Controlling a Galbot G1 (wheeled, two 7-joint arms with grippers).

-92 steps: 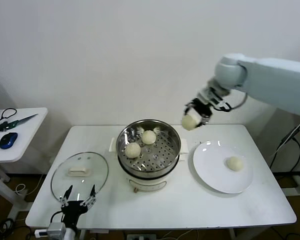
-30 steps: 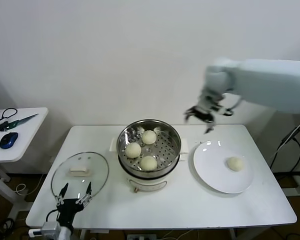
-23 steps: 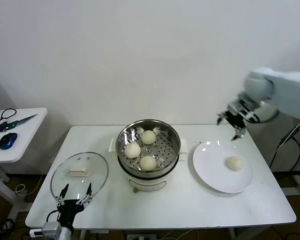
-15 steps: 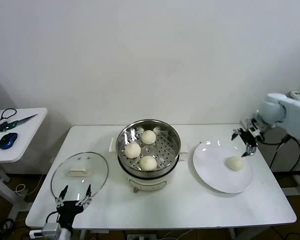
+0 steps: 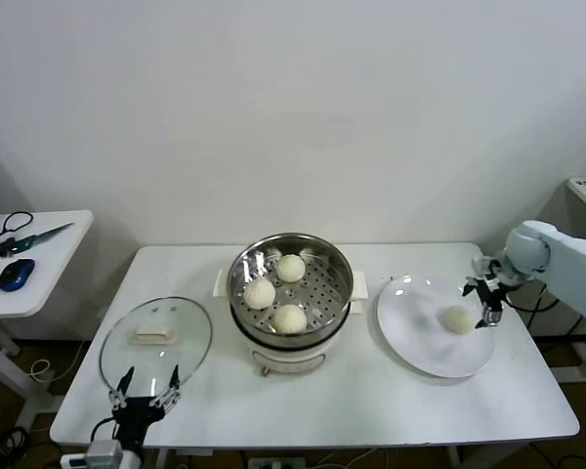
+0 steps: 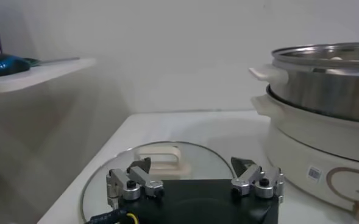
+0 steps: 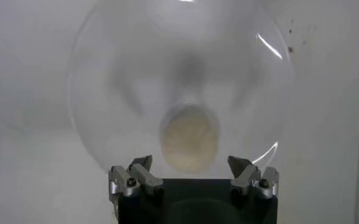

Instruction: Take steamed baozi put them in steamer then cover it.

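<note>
Three steamed baozi (image 5: 290,318) already sit on the perforated tray of the steamer (image 5: 291,290) at the centre of the head view; the fourth baozi (image 5: 458,319) lies alone on the white plate (image 5: 420,342) at centre right. The step in hand looks like the pickup of that last bun. The right gripper (image 5: 486,298) hangs at the right edge of the plate, just beside the bun, its jaws spread wide and holding nothing. In the right wrist view the bun (image 7: 189,138) sits between the two fingertips, a little beyond them. The next move calls for a descent so the fingers straddle the bun, then a soft close that does not squash the dough, and a carry across to the open spot on the tray. The cover (image 5: 155,340) lies flat on the table at lower left, apart from the steamer. The left gripper (image 5: 145,388) waits at the cover's near edge, jaws wide and empty
</note>
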